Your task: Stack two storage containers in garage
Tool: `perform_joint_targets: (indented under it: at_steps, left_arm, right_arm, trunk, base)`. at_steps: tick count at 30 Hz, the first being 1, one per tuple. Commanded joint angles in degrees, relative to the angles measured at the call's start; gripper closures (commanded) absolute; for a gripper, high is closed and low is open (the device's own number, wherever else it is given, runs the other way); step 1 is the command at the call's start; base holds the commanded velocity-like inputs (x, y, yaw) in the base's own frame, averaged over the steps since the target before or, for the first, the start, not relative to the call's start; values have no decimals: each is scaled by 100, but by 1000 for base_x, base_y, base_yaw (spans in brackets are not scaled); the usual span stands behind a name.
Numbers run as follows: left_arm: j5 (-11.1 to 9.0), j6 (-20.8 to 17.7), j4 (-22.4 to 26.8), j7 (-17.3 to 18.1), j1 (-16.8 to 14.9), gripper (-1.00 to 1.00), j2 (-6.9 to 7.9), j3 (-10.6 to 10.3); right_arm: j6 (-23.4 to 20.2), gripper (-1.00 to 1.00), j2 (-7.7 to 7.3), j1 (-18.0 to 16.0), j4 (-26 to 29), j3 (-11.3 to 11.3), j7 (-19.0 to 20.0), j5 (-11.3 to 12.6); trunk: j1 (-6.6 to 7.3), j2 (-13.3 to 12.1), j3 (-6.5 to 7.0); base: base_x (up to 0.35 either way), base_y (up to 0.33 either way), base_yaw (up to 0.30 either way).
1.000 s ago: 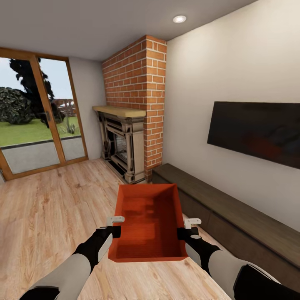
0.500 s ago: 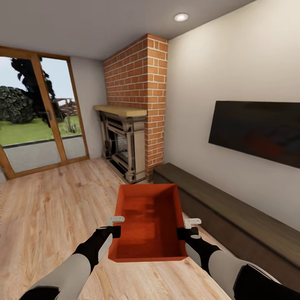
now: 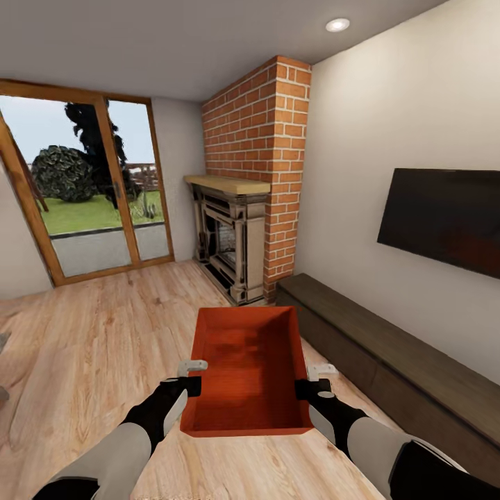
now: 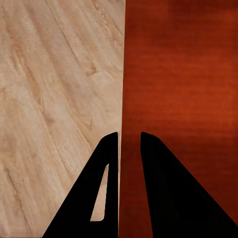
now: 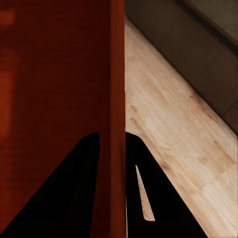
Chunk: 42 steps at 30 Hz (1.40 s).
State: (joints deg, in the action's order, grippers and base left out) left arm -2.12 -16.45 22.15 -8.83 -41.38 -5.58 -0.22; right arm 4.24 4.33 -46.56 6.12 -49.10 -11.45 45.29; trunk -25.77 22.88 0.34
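Orange-red storage container (image 3: 246, 375) between both grippers — left gripper (image 3: 186, 378), right gripper (image 3: 311, 380) — above wood floor (image 3: 90, 340).

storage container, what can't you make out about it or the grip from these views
- Underside of the storage container: head view, hidden by its own floor and walls.
- Left gripper and right gripper: wrist views, the wall between the fingers hides pad contact.
- TV: head view, cut by the edge.

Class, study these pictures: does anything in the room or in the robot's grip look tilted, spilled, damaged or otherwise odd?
Nothing stands out. The orange bin is held level and empty above the wood floor, the left hand pinching one side wall and the right hand the other. No spill or damage shows.
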Motion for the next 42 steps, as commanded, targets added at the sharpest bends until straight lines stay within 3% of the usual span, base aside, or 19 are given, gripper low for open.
perform_joint_targets:
  at_steps: [1,42]
  left_arm:
    - [80,-51,-9,-92,-1,100,4,57]
    - [80,-51,-9,-92,-1,100,4,57]
  right_arm:
    - [69,100,-126,-2,3,-135,-193,-47]
    - [69,100,-126,-2,3,-135,-198,-50]
  trunk:
    - [-2,4,-2]
    - [-2,4,-2]
  base:
    - [0,0,248]
    - [0,0,247]
